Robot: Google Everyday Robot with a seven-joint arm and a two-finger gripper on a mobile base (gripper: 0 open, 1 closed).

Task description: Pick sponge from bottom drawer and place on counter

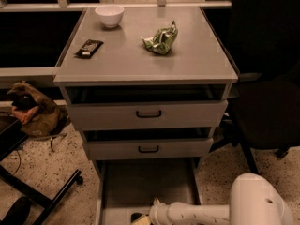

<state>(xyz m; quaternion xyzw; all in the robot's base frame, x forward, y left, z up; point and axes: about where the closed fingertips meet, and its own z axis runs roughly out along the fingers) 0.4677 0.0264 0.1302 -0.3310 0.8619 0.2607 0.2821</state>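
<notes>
The bottom drawer is pulled out under the cabinet, and most of its flat grey floor shows. My white arm reaches in from the lower right, low over the drawer's front part. The gripper is a white shape at the frame's bottom edge, largely cut off. Right at its tip is a small dark patch with a yellowish edge that looks like the sponge; it is not held. The counter is the light grey cabinet top above.
On the counter stand a white bowl, a black wrapped bar and a crumpled green foil bag. The two upper drawers stick out slightly. A black chair is at the right, a brown bag and black chair legs at the left.
</notes>
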